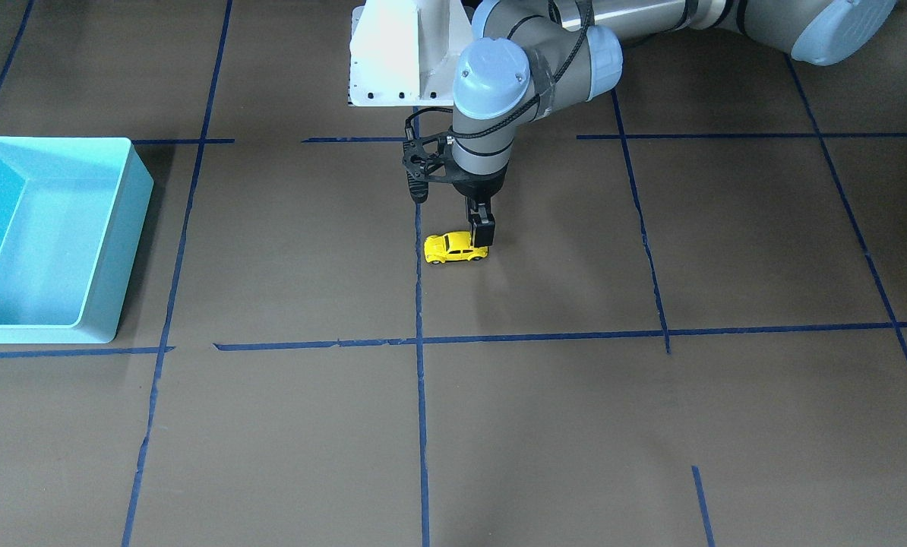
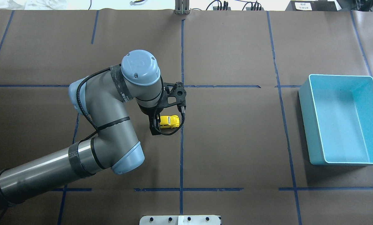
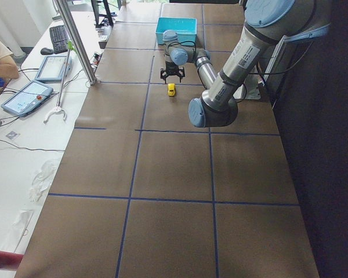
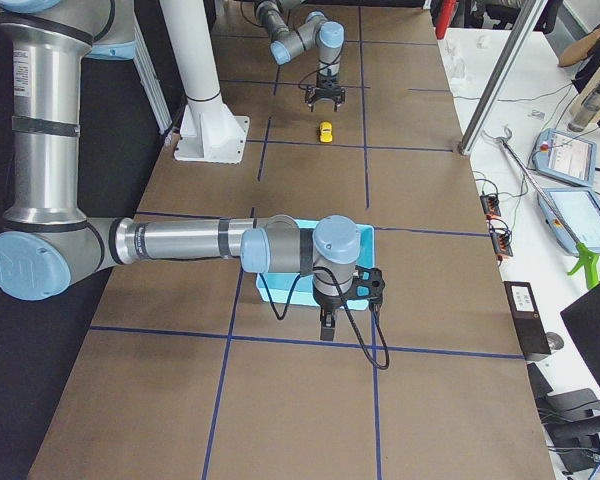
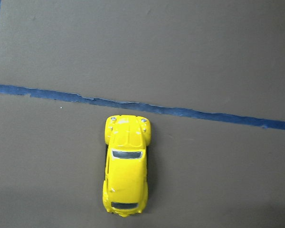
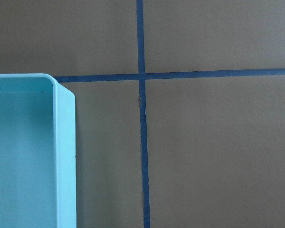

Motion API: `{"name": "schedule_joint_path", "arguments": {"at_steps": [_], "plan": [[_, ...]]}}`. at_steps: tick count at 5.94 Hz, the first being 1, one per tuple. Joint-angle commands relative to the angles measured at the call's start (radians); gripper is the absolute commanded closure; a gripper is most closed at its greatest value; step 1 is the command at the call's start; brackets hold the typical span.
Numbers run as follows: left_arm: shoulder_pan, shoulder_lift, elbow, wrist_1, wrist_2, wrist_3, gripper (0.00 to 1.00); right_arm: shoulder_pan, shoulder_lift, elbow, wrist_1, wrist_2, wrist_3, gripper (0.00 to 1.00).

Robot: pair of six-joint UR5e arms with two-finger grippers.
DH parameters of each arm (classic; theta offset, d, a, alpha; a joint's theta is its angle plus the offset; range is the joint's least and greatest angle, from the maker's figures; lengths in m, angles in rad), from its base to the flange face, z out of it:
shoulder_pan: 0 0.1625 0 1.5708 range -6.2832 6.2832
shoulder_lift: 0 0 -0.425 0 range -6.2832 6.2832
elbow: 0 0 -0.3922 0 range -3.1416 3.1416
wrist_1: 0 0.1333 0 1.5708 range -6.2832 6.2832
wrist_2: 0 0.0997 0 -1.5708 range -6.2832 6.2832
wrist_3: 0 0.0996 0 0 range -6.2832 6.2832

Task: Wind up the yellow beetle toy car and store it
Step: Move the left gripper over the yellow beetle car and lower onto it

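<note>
1. Near the middle of the table (image 2: 236,147), the yellow beetle toy car (image 2: 169,121) stands upright on its wheels.
2. In the overhead view its nose points to 3 o'clock, just short of a blue tape line (image 2: 181,150) that runs from 12 to 6 o'clock.
3. The left gripper (image 1: 484,237) points straight down at the car's tail, the 9 o'clock end in the overhead view. A dark finger (image 2: 155,127) stands right at that end, and whether it touches the car cannot be told.
4. The left jaws stand wide open and hold nothing. The left wrist view shows the whole car and no finger.
5. At 3 o'clock from the car, well apart from it, the turquoise bin (image 2: 311,131) sits on the table.
6. The right gripper (image 4: 327,330) hangs pointing down just beside the bin. The right wrist view shows the bin's corner at 10 o'clock and two crossing tape lines. Its jaws show only from the side, so their state cannot be told.
</note>
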Motion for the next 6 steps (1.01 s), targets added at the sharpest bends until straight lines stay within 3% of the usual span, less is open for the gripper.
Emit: {"name": "schedule_joint_path", "arguments": {"at_steps": [1, 6], "plan": [[0.037, -0.007, 0.072, -0.12, 0.067, -0.108, 0.0, 0.0, -0.001, 0.0, 0.0, -0.001, 0.001, 0.0], [0.052, -0.007, 0.117, -0.156, 0.103, -0.105, 0.0, 0.0, -0.001, -0.002, 0.0, -0.001, 0.001, 0.0]]}}
